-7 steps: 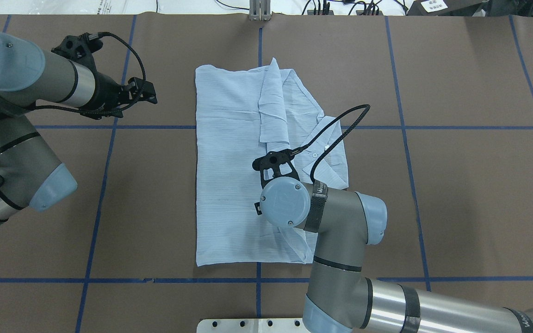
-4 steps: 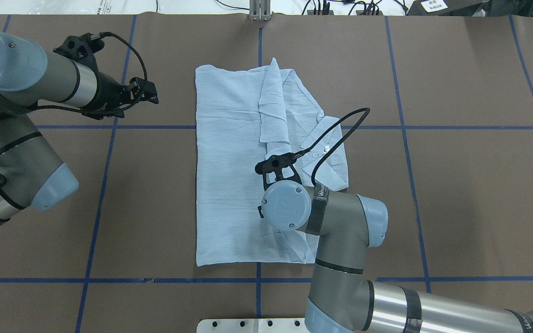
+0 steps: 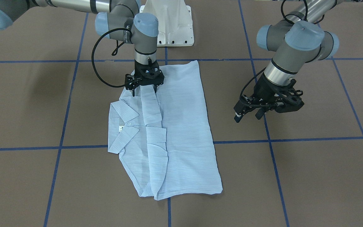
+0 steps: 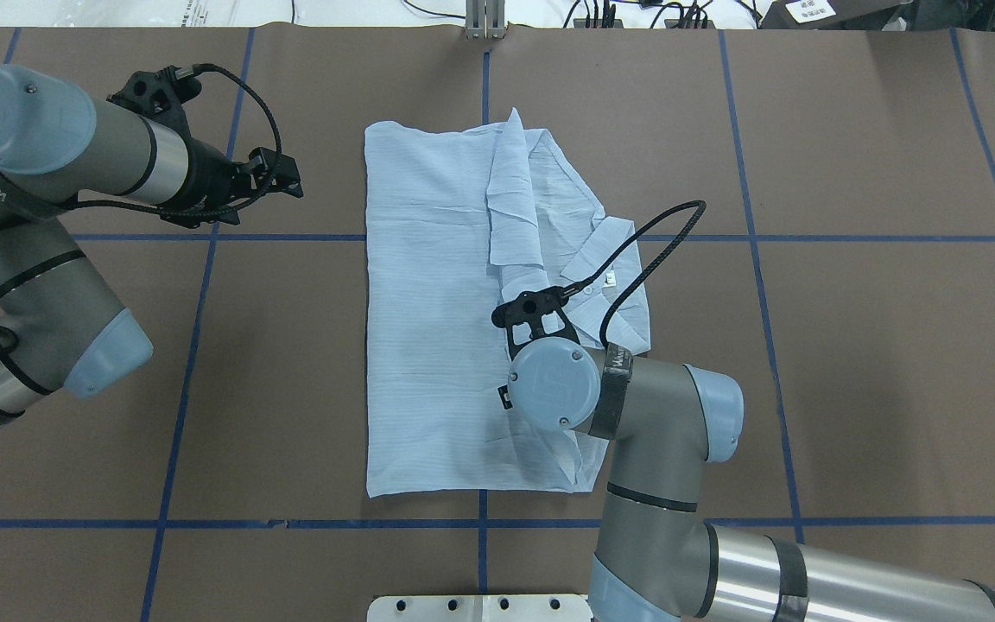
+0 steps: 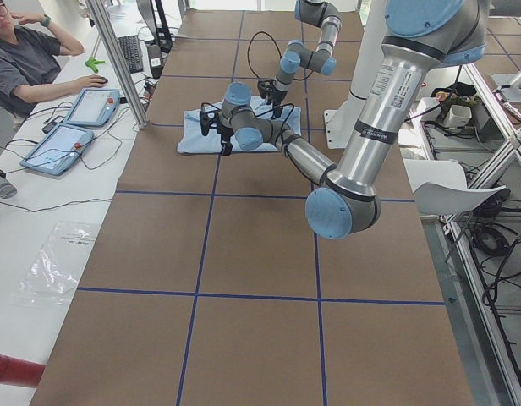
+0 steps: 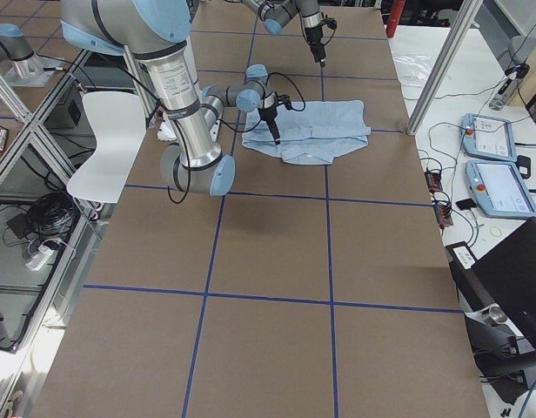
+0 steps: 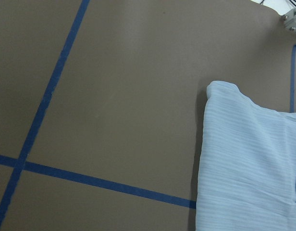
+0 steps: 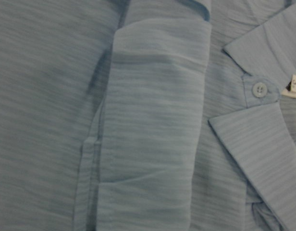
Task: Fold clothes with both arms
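Well, pale-blue shirt [image 4: 437,320] lies folded (collar showing).

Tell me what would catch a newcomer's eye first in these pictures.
The pale-blue shirt lies partly folded in the middle of the brown table, its collar toward the robot's right. The right gripper points straight down over the shirt's end nearer the robot, jaws apart astride a folded strip. The left gripper hangs tilted over bare table beside the shirt, open and empty.

The right end effector [image 3: 144,92] is over the shirt [image 3: 184,126] on the table [image 3: 295,173], the left end effector [image 3: 247,116] beside it.
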Available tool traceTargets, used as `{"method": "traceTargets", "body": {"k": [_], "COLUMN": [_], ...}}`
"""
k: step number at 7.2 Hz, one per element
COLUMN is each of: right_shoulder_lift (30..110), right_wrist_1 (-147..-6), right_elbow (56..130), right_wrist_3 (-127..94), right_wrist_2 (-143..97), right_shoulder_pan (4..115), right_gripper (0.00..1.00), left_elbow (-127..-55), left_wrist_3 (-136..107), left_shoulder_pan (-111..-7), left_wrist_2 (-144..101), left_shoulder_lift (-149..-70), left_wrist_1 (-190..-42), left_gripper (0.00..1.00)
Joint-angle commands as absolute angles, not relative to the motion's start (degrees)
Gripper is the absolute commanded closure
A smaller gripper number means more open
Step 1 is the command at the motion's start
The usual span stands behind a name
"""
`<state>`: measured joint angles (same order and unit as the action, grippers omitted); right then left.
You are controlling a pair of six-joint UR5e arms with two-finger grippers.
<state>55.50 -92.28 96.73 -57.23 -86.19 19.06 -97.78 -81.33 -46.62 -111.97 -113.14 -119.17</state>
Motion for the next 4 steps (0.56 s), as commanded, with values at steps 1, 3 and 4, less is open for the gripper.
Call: {"method": "traceTargets", "body": {"k": [1,3,4], "right_shoulder_lift": [60.44,63.36,65.11], "right_wrist_1": [-93.60,-93.52,-93.43], "right_elbow": [102.02,102.48,104.05], "right_wrist_3": [-52.06,-50.46,-48.54], "right_wrist_2": [-87.62,-87.71,-88.32], "right_shoulder_pan": [22.22,24.16,25.91], "right_gripper": [0.00,0.00,0.00], "left_elbow": [-97.82,-97.74,-97.82], "left_wrist_3": [-83.84,-85.07,-85.25], "left_shoulder_pan": [-45.10,-44.13,-44.12], "left_wrist_2": [-111.89,-111.80,-111.80], "left_shoulder_lift": [-114.16,-114.87,-115.31], "left_wrist_1": [-119.18,-119.18,-119.18], "left_gripper": [0.00,0.00,0.00]}}
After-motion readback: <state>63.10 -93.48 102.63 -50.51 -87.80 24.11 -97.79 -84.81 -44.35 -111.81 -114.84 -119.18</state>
